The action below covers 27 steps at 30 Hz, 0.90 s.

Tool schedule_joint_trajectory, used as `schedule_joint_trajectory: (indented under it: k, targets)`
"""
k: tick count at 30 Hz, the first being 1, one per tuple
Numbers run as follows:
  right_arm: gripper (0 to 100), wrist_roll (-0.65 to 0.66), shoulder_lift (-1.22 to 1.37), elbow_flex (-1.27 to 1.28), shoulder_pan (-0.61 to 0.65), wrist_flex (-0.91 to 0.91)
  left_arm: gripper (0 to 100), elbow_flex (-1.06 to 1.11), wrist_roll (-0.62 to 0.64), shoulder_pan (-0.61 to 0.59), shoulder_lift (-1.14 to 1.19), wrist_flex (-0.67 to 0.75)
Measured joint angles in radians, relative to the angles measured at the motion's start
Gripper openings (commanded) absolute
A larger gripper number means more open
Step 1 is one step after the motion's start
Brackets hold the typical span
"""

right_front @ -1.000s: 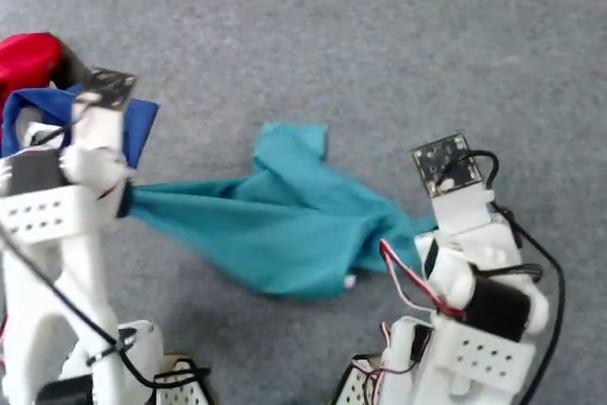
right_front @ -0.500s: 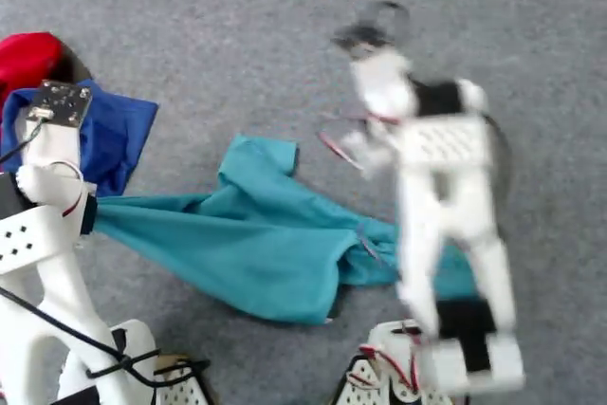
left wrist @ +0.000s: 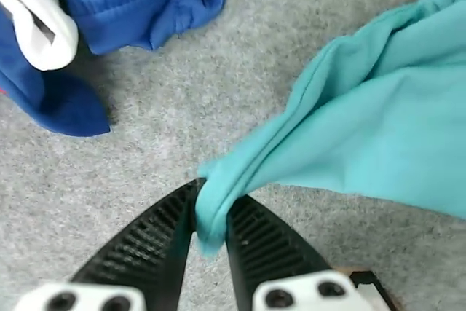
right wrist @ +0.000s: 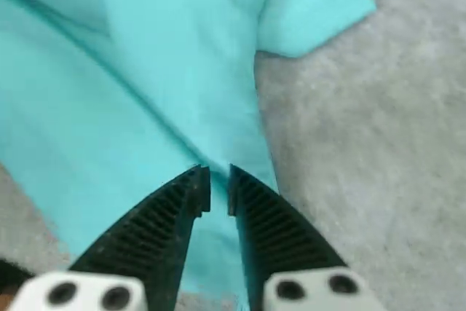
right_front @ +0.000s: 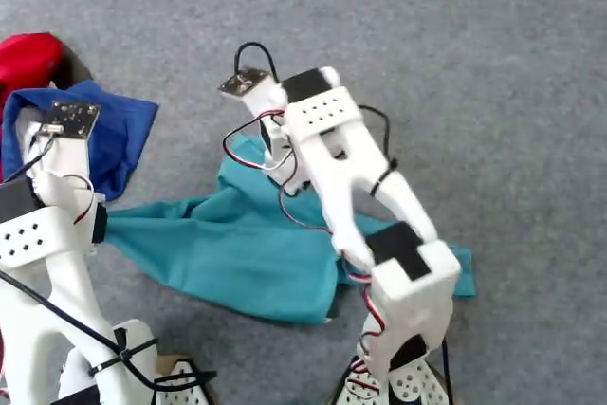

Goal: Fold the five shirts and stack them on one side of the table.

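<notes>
- The crumpled teal cotton shirt (right_front: pixel 223 253) lies in the middle of the grey carpet-covered bench (right_front: pixel 493 92). In the high view its long axis runs from about 9 o'clock to about 4 o'clock, with a flap sticking up toward 12.
- The left hand (left wrist: pixel 211 213) is clamped on a bunched edge of the teal shirt at its 9 o'clock end, where the cloth looks pulled into a taut ridge.
- The right hand (right wrist: pixel 218 180) sits over the 12 o'clock flap, its arm stretched across the shirt. Its jaws are narrowed to a slit, and nothing looks pinched between them — teal cloth shows just beneath the tips.
- The coming move likely turns on this: the cloth lies directly under the right hand, so that arm is the nearer one for taking the far flap, while the left anchors the opposite end.
- A loosely heaped royal-blue fabric shirt (right_front: pixel 119 130) sits at the bench's 10 o'clock, touching a rounded red cloth bundle (right_front: pixel 27 56) — neither looks neatly folded.
</notes>
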<state>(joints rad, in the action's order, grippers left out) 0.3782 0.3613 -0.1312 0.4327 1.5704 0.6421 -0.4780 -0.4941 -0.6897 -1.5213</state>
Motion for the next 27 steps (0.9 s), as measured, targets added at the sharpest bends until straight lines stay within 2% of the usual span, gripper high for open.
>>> schedule_joint_trajectory:
  k: [3,6,10,13,20,27]
  targets:
    - [10.6,-0.015,0.086,0.011,0.000,-0.057,3,0.000,0.012,0.000,0.000,0.015]
    - [0.9,-0.018,0.150,0.011,0.000,-0.087,3,0.005,0.015,0.000,0.000,0.035]
    - [1.4,-0.018,0.173,0.011,-0.031,-0.106,3,0.005,0.015,0.000,0.000,0.049]
    - [1.4,-0.015,0.173,0.009,-0.132,-0.110,3,0.005,0.017,0.000,0.000,0.061]
    - [1.4,0.146,0.137,0.009,-0.456,-0.051,3,0.008,0.066,0.014,0.000,0.101]
    - [1.4,0.315,0.106,0.060,-0.720,-0.009,3,0.044,0.169,0.235,0.000,0.110]
